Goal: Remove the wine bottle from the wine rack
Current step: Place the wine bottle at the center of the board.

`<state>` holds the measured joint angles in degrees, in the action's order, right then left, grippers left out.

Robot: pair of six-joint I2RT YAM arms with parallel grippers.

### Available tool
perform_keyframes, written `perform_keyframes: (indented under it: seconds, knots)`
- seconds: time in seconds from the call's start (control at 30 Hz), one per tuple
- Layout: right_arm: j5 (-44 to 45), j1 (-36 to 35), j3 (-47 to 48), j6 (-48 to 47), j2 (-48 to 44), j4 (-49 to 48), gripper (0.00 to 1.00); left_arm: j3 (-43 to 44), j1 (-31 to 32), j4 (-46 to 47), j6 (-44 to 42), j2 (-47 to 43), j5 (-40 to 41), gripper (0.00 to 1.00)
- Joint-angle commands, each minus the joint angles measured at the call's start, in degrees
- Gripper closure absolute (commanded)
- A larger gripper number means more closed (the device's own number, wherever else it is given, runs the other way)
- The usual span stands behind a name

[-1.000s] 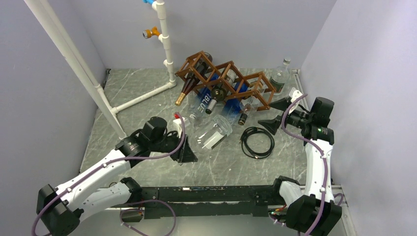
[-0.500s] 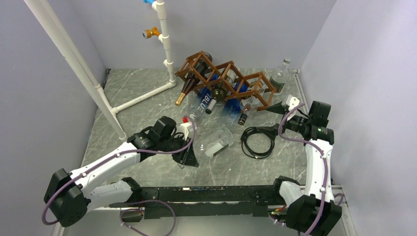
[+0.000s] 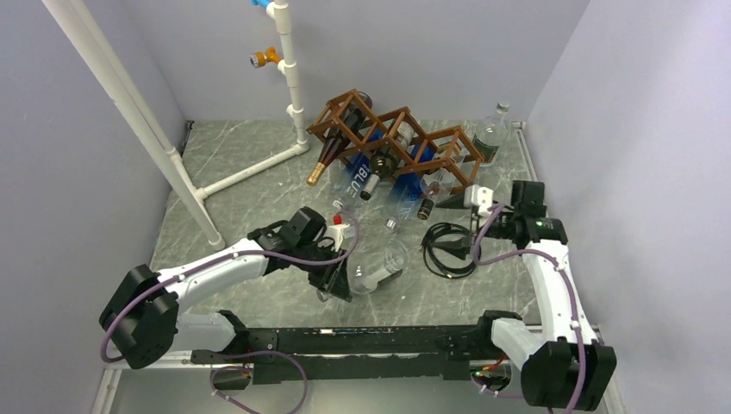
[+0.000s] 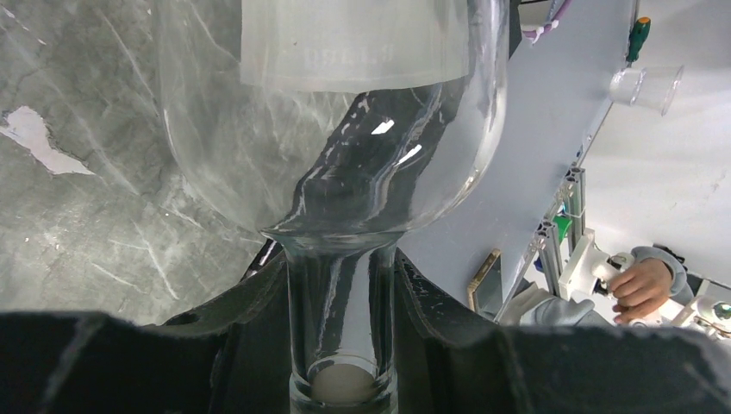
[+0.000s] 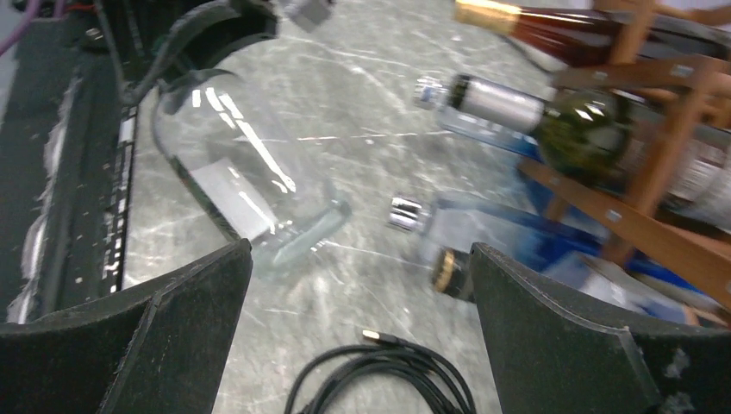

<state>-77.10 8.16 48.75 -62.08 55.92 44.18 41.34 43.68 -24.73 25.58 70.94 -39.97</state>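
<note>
Two hands: left hand [image 4: 342,302] clenched on the clear glass bottle [image 3: 377,264] by its neck, near centre; right hand [image 3: 451,224] fully released, grasping nothing. Wine rack [image 5: 638,231], far, holds several bottles [image 5: 586,121].

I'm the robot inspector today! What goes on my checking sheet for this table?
Surface: grey marbled table, no spills seen.
Job's things: wine rack at the back, bottles in it; clear bottle off it, near the front.
Clutter: upright bottle beside the rack's right end.
Grippers: left gripper shut on the clear bottle's neck; right gripper open, empty.
Cables: black cable coiled on the table; purple cables along the arms.
Surroundings: white pipe frame, plain walls.
</note>
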Motion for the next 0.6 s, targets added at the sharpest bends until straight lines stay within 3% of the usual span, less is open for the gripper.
perform_keyframes:
  seconds: [0.0,0.23,0.57]
  knots:
    - [3.68,-7.5,-2.05,-7.35,1.75,-0.34,0.01,6.03,0.74,10.99,-3.17,0.03,-7.77,1.0]
    - [14.91,-19.9,-4.53,-9.23,5.45,-3.94,0.01,7.96,1.74,10.28,-3.08,3.99,-8.32,1.0]
    - [27.34,-32.29,-6.69,-9.94,10.5,-7.66,0.01,10.39,2.5,9.42,-3.26,7.55,-9.03,1.0]
